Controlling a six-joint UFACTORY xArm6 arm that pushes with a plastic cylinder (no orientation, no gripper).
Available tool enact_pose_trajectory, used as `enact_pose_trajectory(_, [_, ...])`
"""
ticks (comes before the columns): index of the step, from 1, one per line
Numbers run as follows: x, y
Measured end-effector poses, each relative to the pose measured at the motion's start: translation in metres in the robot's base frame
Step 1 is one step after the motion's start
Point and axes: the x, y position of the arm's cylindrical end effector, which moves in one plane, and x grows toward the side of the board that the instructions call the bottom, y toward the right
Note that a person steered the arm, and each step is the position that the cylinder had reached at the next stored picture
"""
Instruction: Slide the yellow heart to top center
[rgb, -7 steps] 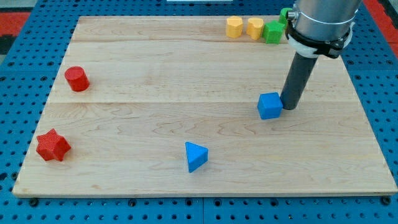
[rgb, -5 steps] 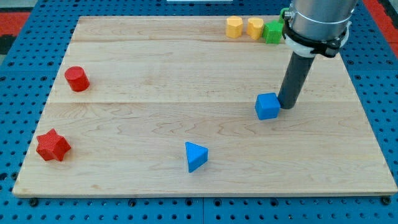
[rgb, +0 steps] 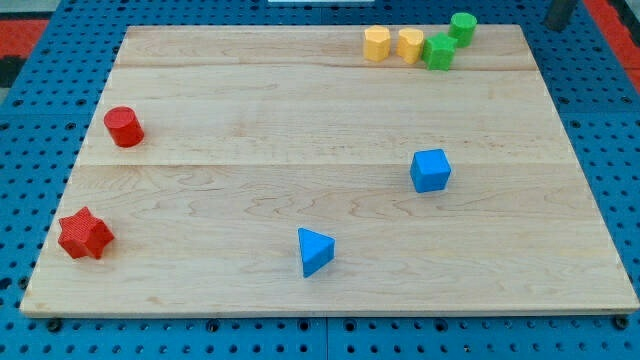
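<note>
Yellow heart (rgb: 411, 45) unmoved (top row); my tip at the view's top right corner.

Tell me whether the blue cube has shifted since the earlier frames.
Yes, slightly. The blue cube has slid towards the view's left, closer to the blue triangle. My tip is no longer visible over the board.

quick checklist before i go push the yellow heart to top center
1. My tip in view: ok, a dark bit of the rod shows at the view's top right corner.
2. Which yellow block is the heart: cannot tell, left yellow block and right yellow block look alike.
3. Yellow blocks separate: ok, a small gap between them.
4. Right yellow block free of the green star: not ok, touching.
5. Blue cube out of the way: ok.
</note>
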Motion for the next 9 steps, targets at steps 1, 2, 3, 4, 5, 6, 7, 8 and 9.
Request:
enact_pose_trajectory(1, [-0.001, -0.020])
enact_pose_trajectory(2, [0.004, -0.084])
enact_pose_trajectory(3, [0.001, -0.136])
enact_pose_trajectory(4, [0.010, -0.162])
enact_pose_trajectory(5, [0.012, -0.183])
enact_pose_trajectory(6, [0.028, -0.199])
enact_pose_trajectory(7, [0.042, -0.198])
enact_pose_trajectory(8, [0.072, -0.213])
enact_pose_trajectory(9, [0.068, -0.267])
